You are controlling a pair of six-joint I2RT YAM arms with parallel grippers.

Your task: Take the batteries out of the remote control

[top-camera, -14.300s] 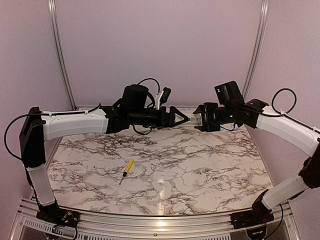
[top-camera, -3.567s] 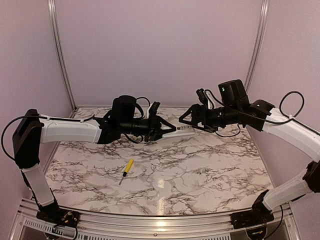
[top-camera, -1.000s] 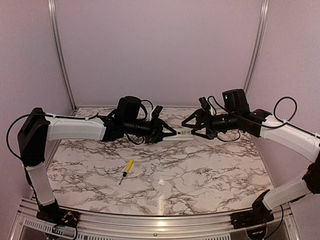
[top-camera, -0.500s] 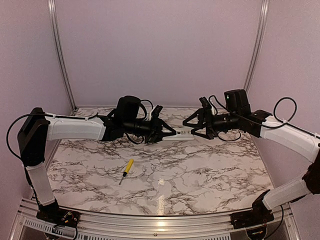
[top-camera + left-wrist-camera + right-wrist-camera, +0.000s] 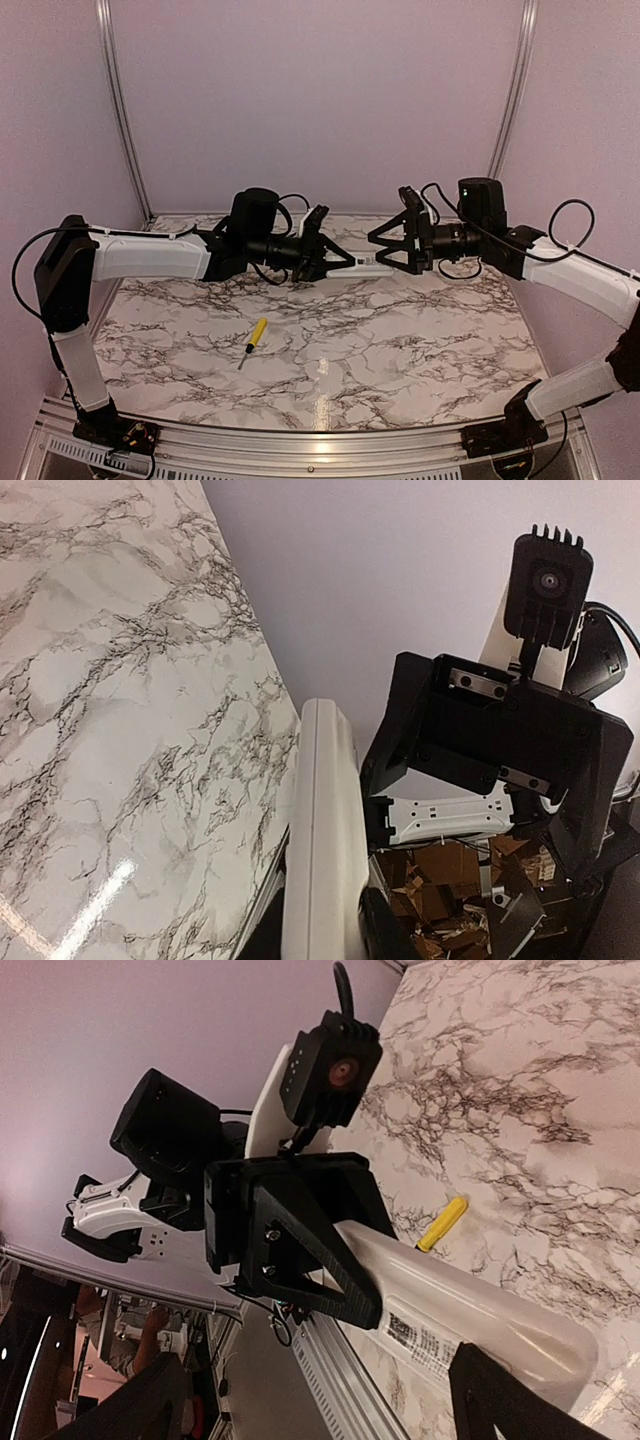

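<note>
The white remote control (image 5: 369, 266) hangs in the air over the back of the table, level and pointing right. My left gripper (image 5: 343, 263) is shut on its left part. The left wrist view shows the remote control (image 5: 322, 820) running up from between the jaws. My right gripper (image 5: 392, 252) stands open at the remote's free end. In the right wrist view, the remote control (image 5: 470, 1312), with a printed label, lies between the spread fingers, close to the lower right finger (image 5: 505, 1400). The batteries are hidden.
A yellow-handled screwdriver (image 5: 256, 338) lies on the marble table (image 5: 400, 350) left of centre, also visible as the screwdriver (image 5: 442, 1223) in the right wrist view. An aluminium rail (image 5: 300, 440) runs along the near edge. Pink walls close the back and sides.
My right wrist has rolled, so its open fingers now stand one above the other at the remote's end. The left gripper has closed on the remote and has turned a little.
</note>
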